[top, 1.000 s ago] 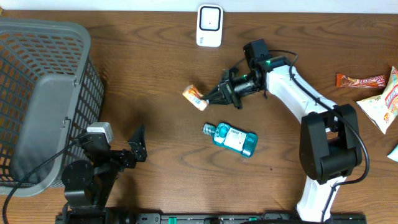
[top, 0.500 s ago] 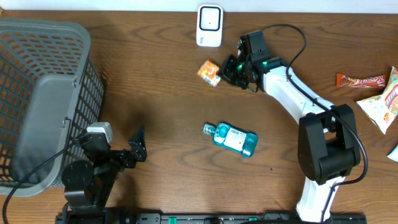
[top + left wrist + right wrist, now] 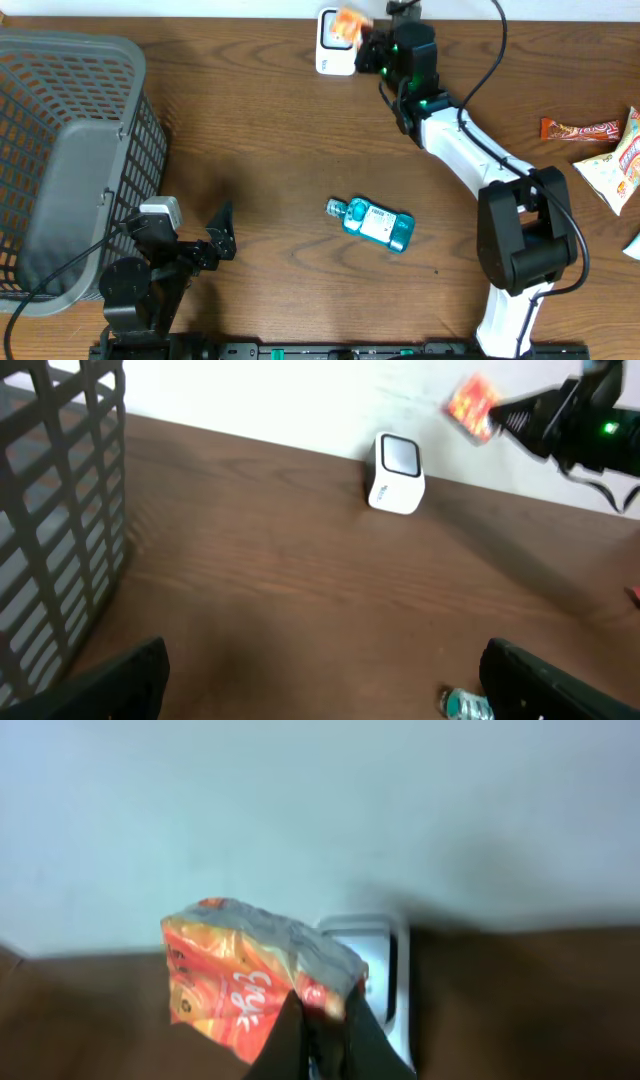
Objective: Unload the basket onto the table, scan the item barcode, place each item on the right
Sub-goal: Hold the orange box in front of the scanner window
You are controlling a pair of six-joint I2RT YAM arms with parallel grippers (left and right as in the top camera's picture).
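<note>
An orange snack packet (image 3: 346,24) hangs in the air over the white scanner (image 3: 333,50) at the table's far edge. My right gripper (image 3: 360,38) is shut on the packet's corner. In the right wrist view the crumpled orange packet (image 3: 240,982) fills the middle, pinched between the dark fingers (image 3: 365,1040), with the white scanner (image 3: 390,970) right behind it. The left wrist view shows the packet (image 3: 472,406) raised above and to the right of the scanner (image 3: 396,474). My left gripper (image 3: 222,232) rests open at the front left, holding nothing.
A grey mesh basket (image 3: 70,160) takes up the left side. A teal bottle (image 3: 372,223) lies on its side mid-table. Snack packets (image 3: 612,150) lie at the right edge. A white wall backs the table.
My right arm has carried the orange packet from mid-table up and back toward the far edge, until it hangs over the scanner. The left arm has stayed still.
</note>
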